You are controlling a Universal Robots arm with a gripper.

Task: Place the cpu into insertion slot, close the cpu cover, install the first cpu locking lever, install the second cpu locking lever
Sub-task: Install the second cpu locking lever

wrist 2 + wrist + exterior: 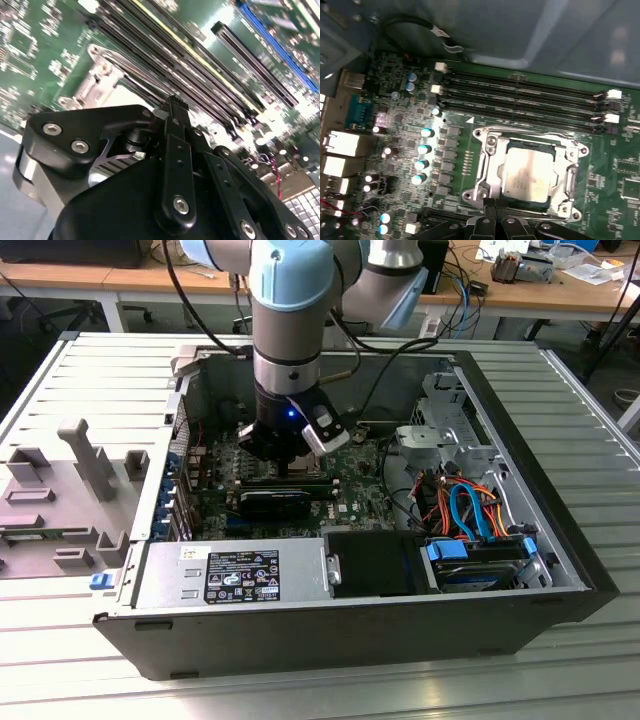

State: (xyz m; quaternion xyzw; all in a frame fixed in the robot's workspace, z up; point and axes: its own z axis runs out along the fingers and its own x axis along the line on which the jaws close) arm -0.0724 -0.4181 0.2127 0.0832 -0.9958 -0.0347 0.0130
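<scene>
Small flat square silvery cpu [526, 174] already seated in the square silver-bordered insertion slot [487, 150], midway across the green motherboard [455, 165], with the thin silver hinged cpu cover [567, 172] folded down around it, presumably to pin the chip flat. Black pincer [496, 216] poised at the socket's near edge, fingertips drawn together, clenched on nothing, apparently to press or hook. Seen in the exterior view: open black computer case [560, 540] on the ribbed metal surface [60, 390].
</scene>
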